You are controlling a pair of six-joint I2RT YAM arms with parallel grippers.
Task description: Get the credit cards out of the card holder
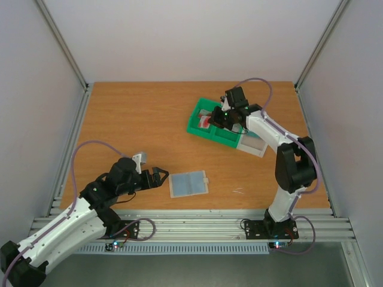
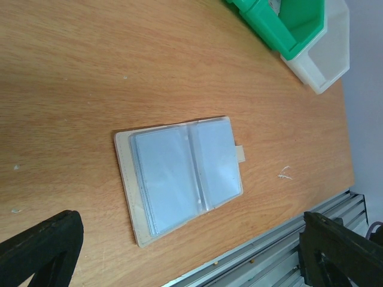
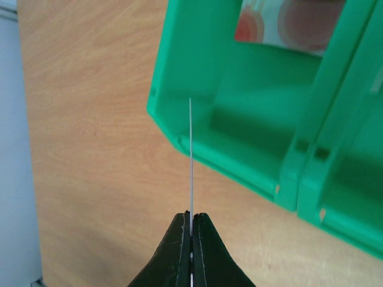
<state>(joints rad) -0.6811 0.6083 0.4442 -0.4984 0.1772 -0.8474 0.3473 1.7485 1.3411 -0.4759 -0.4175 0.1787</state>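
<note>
The holder [image 1: 188, 184] lies flat and opened out on the worktop [image 1: 131, 119], close to the near edge and about midway between the left and right edges. Its grey-blue inside faces up and its small tab [image 2: 239, 153] points toward the right edge. The left end effector [image 1: 157, 177] hangs in the air just to the left of the holder, apart from it, with its fingers [image 2: 42, 251] spread fully wide and nothing between them. The green tray [image 1: 200, 130] stands in the far right part of the worktop, set at an angle to the edges. The white tray [image 1: 254, 145] lies against its side, toward the right edge. The right end effector [image 3: 191, 218] hangs over the end of the green tray that faces the left edge. Its fingers are pressed together on a card [image 3: 190, 149], which the wrist view shows edge-on as a thin pale line, so the colour of its faces cannot be told. The card's free end reaches over the tray's corner wall; whether it touches the wall cannot be told. A second card [image 3: 287, 24], pale with red round patches, lies inside the tray compartment nearer the left edge.
</note>
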